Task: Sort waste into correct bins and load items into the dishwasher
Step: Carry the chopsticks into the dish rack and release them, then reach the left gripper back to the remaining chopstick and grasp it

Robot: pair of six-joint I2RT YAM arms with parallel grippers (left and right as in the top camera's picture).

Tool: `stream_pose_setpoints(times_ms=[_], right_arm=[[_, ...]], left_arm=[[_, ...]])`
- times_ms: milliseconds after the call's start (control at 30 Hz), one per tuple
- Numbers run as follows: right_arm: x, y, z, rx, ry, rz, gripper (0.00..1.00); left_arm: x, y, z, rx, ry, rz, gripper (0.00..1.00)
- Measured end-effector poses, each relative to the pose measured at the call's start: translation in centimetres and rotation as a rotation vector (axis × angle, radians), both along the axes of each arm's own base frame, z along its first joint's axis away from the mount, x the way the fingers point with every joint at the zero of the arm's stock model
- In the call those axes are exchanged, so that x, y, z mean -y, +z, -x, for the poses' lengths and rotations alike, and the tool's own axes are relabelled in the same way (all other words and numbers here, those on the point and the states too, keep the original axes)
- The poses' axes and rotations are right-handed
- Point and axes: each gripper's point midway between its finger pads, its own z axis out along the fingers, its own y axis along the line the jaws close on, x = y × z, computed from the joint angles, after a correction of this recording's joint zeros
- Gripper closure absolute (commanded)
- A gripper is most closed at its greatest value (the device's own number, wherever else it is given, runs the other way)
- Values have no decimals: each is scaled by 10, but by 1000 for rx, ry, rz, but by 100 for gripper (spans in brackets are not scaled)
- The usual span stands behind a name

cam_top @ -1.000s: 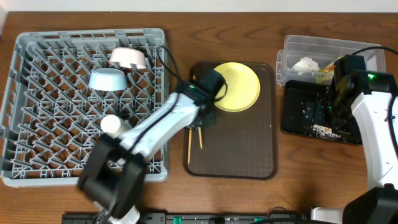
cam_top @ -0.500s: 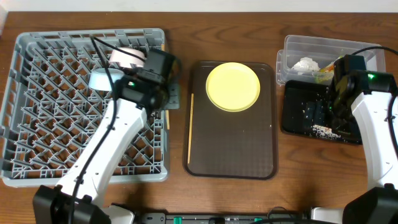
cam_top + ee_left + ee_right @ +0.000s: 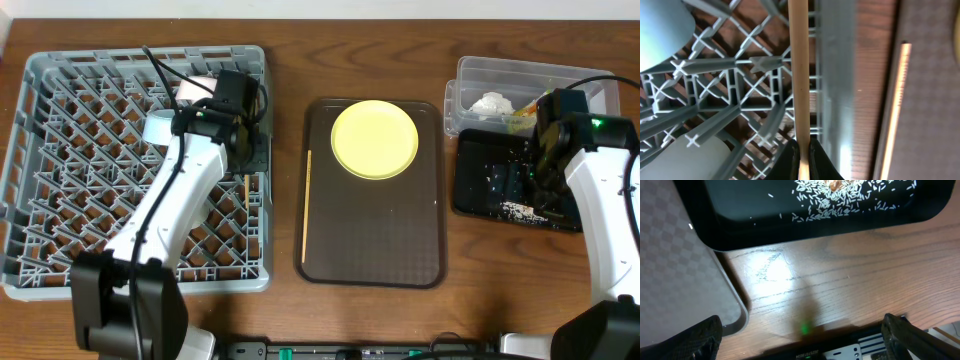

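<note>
- Over the right side of the rack (image 3: 100, 55): left tool (image 3: 800, 161), pinched all but shut on one chopstick (image 3: 800, 75), gripped near its middle between the two dark fingertips.
- Just inside the rack's right wall: that chopstick, parallel to the wall and above the grid of pegs; cannot tell whether touching the grid.
- On the brown tray (image 3: 380, 240), close along its left edge: second chopstick (image 3: 306, 205), lying flat and lengthwise, apart from the plate.
- At the brown tray's far end: plate (image 3: 374, 138), yellow, round, lying flat.
- Toward the rack's far side, beside the left arm: blue bowl (image 3: 157, 128), and beyond it pink bowl (image 3: 197, 88), both partly hidden by the arm.
- At the right of the bench (image 3: 450, 320), far side: tub (image 3: 530, 68), clear, holding tissue (image 3: 491, 103) and, just beside it, wrapper (image 3: 520, 122).
- Directly in front of the tub: black tray (image 3: 480, 190), well apart from the rack, near the brown tray's right edge.
- Inside the black tray: rice (image 3: 518, 208), scattered loose, thickest toward the near right corner.
- Over the black tray: right tool (image 3: 802, 337), spread wide, gripping nothing.
- Between its fingers in the wrist view: bare wood and part of the black-and-silver robot base, with the black tray's edge and a corner of the brown tray beyond.
</note>
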Motion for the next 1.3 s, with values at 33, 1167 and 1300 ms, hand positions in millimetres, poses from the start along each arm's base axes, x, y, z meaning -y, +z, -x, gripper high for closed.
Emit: stream_pose_setpoints(times_ms=[33,1167,1300], right_arm=[[0,0,0,0,0,0,1],[0,0,3,-12,0,-2,1],[0,0,3,-14,0,-2,1]], left_arm=[[-1,-4,0,-11,-4,-5,67],[114,4,34,-48,-157,220,43],[123,-24,41,-130,-96,193,43]])
